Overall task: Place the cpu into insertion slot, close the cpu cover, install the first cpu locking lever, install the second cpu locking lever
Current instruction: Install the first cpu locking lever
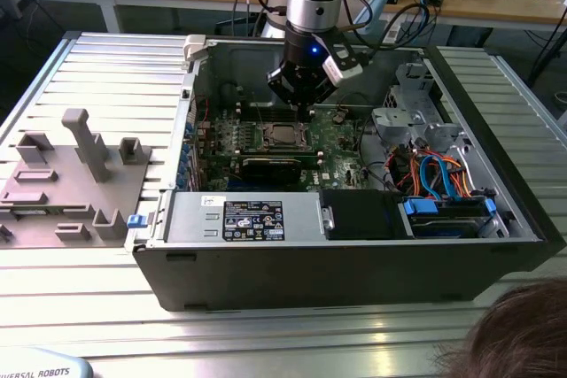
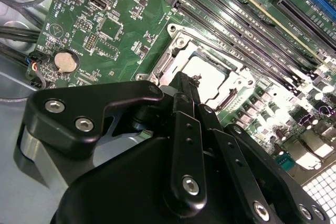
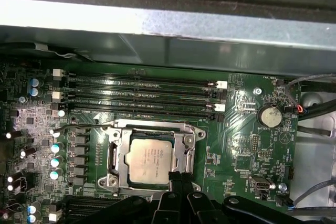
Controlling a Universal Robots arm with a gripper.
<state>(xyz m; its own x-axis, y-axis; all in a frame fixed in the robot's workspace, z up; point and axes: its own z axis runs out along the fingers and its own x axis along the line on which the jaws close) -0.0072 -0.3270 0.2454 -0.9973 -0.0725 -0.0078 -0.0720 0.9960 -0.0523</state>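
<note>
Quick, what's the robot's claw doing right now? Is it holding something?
Gripper: fingers shut together, holding nothing, tips at the edge of the cpu cover.

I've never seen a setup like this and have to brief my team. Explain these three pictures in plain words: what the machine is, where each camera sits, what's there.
The machine is a robot arm ending in a black gripper. The exterior view looks from off the arm at an open computer case lying on a ribbed metal table. Both wrist views come from cameras riding on the arm, looking down at the green circuit board. The cpu already sits in the insertion slot, with the cpu cover framing it. The gripper hovers at the socket's edge with nothing visibly in its grasp.
</note>
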